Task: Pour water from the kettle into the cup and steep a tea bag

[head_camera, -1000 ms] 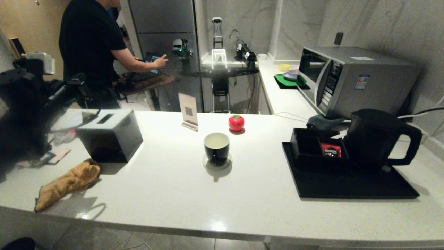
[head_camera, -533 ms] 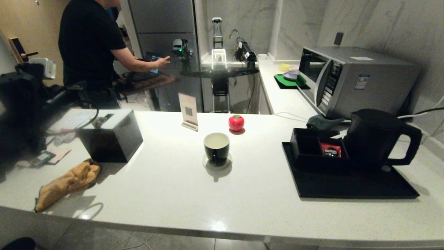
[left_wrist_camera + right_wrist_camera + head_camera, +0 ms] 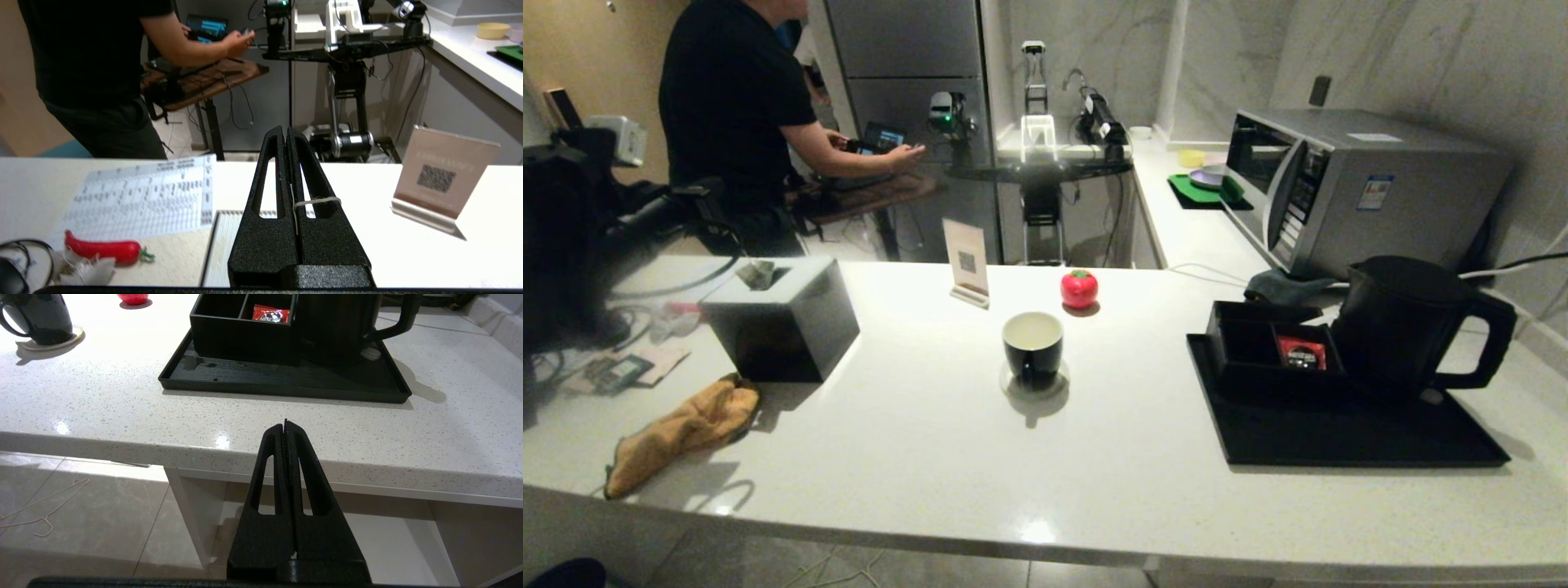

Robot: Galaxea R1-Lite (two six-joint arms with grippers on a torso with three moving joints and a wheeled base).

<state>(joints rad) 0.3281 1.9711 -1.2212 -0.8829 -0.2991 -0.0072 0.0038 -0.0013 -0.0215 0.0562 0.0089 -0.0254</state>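
Cup [image 3: 1032,349] on white stone counter [image 3: 915,441]

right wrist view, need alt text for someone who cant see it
The right gripper, fingers shut and holding nothing, hangs higher than the edge of a white speckled counter. On the counter a black tray carries the kettle and a compartment box with a red sachet; the black cup stands apart on a coaster.
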